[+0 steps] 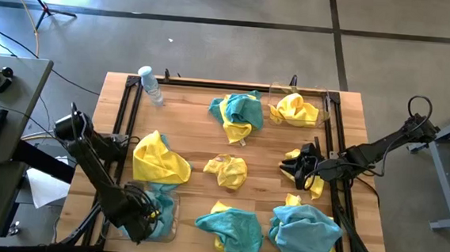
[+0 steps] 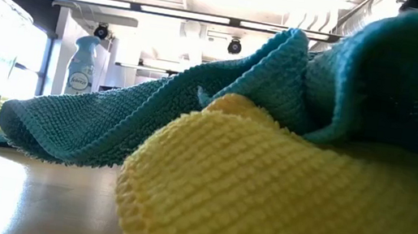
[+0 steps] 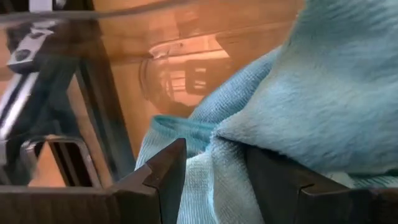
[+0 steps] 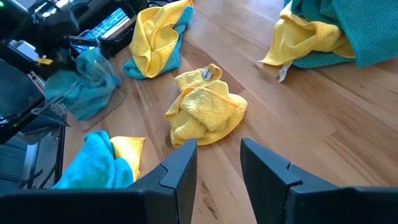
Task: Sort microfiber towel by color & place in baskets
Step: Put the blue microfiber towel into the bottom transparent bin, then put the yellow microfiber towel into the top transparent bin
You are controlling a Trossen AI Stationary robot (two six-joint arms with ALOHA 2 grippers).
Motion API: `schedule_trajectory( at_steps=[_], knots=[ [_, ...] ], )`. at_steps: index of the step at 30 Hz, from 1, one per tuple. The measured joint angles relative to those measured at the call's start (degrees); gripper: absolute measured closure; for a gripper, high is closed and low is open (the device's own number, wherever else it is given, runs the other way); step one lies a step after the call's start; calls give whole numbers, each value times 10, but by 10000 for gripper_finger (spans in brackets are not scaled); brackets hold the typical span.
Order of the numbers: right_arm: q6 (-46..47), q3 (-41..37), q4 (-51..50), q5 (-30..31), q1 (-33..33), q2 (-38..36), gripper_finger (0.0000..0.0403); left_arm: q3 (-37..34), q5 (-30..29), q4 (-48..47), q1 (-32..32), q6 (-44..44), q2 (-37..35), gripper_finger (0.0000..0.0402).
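Teal and yellow microfiber towels lie crumpled on the wooden table: a yellow one (image 1: 228,171) in the middle, a yellow-over-teal one (image 1: 159,159) at the left, a mixed heap (image 1: 238,115) at the far side, and two teal piles (image 1: 230,226) (image 1: 305,231) at the near edge. A clear basket (image 1: 169,224) at the near left holds a teal towel (image 3: 323,93); my left gripper (image 1: 143,216) is down in it, part open around that towel. A second basket (image 1: 326,101) at the far right holds a yellow towel (image 1: 296,109). My right gripper (image 4: 219,155) hovers open at the table's right, beside the middle yellow towel (image 4: 205,115). My left gripper has a raised fold of the teal towel (image 3: 217,149) loose between its two parted fingers (image 3: 168,168), inside the near-left basket. The rest of the towel lies heaped in the basket around and beyond the fingers, slack.
A small pale blue spray bottle (image 1: 150,83) lies at the far left corner. Yellow cloth (image 1: 314,185) lies under and beside the right gripper. A black frame (image 1: 127,111) runs along the table's edges. In the low view, teal and yellow towels (image 2: 281,185) fill most of the picture.
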Motion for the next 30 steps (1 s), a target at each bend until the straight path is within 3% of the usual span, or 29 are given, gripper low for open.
schedule_trajectory(
  at_steps=[11, 16, 25, 30],
  knots=[
    [9, 0, 0, 5, 0, 0, 286, 0, 6, 18, -2, -2, 61, 245],
    [9, 0, 0, 5, 0, 0, 286, 17, 6, 0, -1, -13, 40, 245],
    [4, 0, 0, 5, 0, 0, 286, 106, 6, -144, 0, -14, -16, 245],
    [-7, 0, 0, 5, 0, 0, 286, 120, 4, -149, 3, -13, -50, 245]
  ],
)
